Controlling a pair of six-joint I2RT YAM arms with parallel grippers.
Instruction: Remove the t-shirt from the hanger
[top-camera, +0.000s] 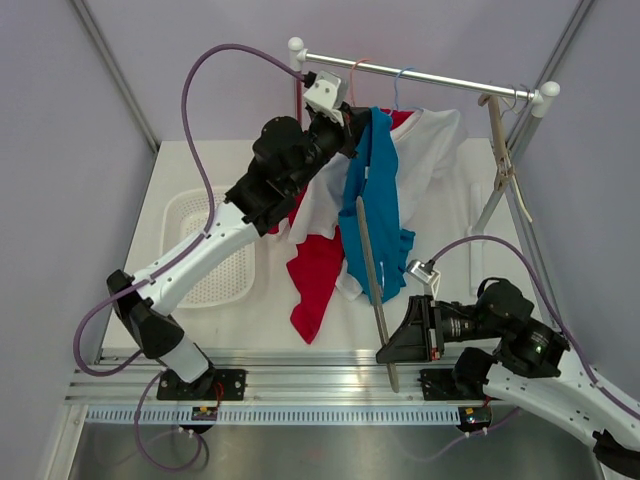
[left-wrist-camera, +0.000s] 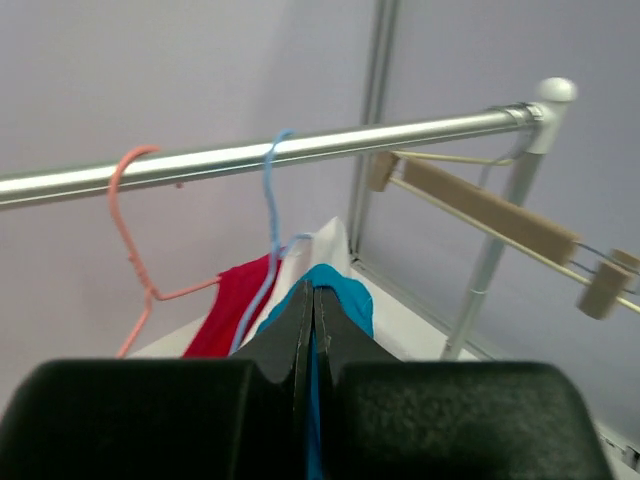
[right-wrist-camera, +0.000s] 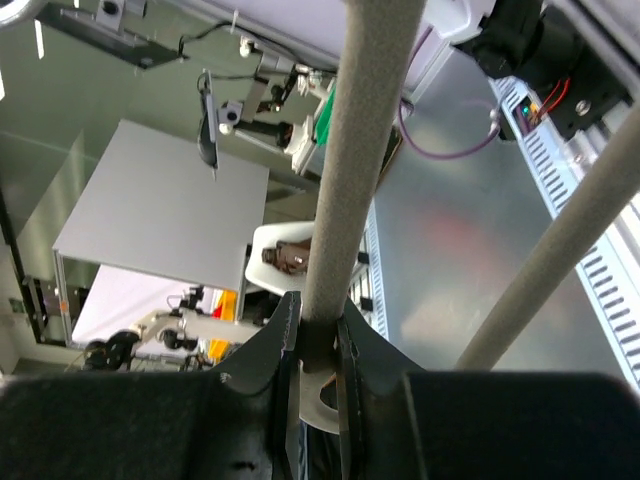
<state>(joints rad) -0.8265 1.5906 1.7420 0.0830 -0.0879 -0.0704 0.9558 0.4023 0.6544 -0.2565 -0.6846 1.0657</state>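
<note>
The blue t-shirt (top-camera: 378, 200) hangs in a long fold from just under the rail (top-camera: 420, 75) at the far side down toward the middle of the table (top-camera: 462, 222). Its upper edge is pinched in the left tool (top-camera: 352, 128). Its lower end hangs behind the hanger bar (top-camera: 370, 265), a long grey stick that slants from the shirt's middle toward the near edge. The right tool (top-camera: 385, 350) is clenched on the near part of that bar, well below the shirt's hem. A red garment (top-camera: 318, 275) and a white garment (top-camera: 430, 150) hang beside and behind the blue one.

The left arm reaches high and far, with its wrist close under the rail. The right arm lies low at the near right, its forearm pointing left along the table's edge.

The left wrist view shows the tool's fingers (left-wrist-camera: 300, 320) shut tight on blue cloth. It also shows a pink hanger hook (left-wrist-camera: 125, 220) and a blue hanger hook (left-wrist-camera: 270, 200) over the rail, and a wooden clip hanger (left-wrist-camera: 490, 210) at the right end. The right wrist view shows the bar's felt-like surface seated between the closed jaws, with a second grey limb (right-wrist-camera: 560, 240) branching off to the right. Only the top view shows the white basket (top-camera: 200, 215) on the left of the table.
</note>
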